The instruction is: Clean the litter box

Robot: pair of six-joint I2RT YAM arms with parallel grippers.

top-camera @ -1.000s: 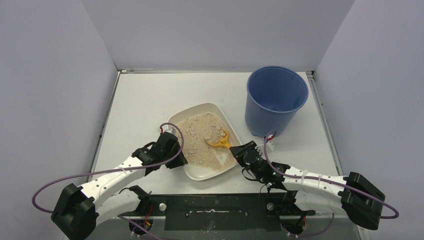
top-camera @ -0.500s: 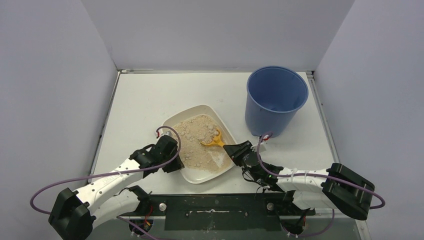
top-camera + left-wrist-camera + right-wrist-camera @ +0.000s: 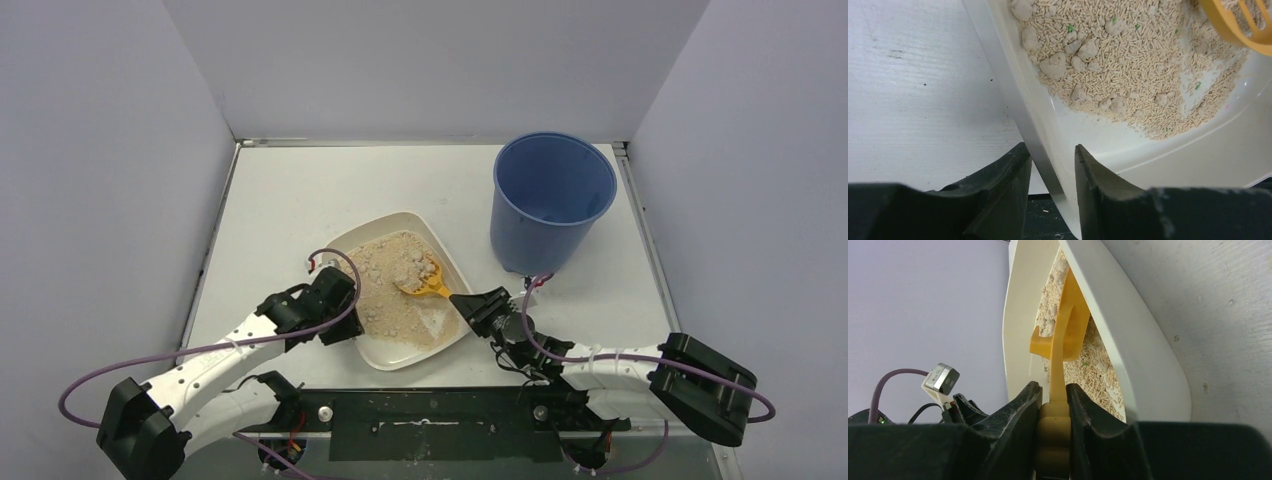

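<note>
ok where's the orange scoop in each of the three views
top external: orange scoop just right of centre, head over the litter, handle in the right claw.
left wrist: only its head, top right corner.
right wrist: centre, handle clamped in the claw.
shared landmark: the litter box, seen in all three.

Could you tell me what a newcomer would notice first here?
The tall round blue plastic bucket at far right stands out. Near centre, the right gripper clamps an orange slotted plastic scoop in the shallow off-white litter box, whose near-left rim sits between the left gripper's open fingers.
</note>
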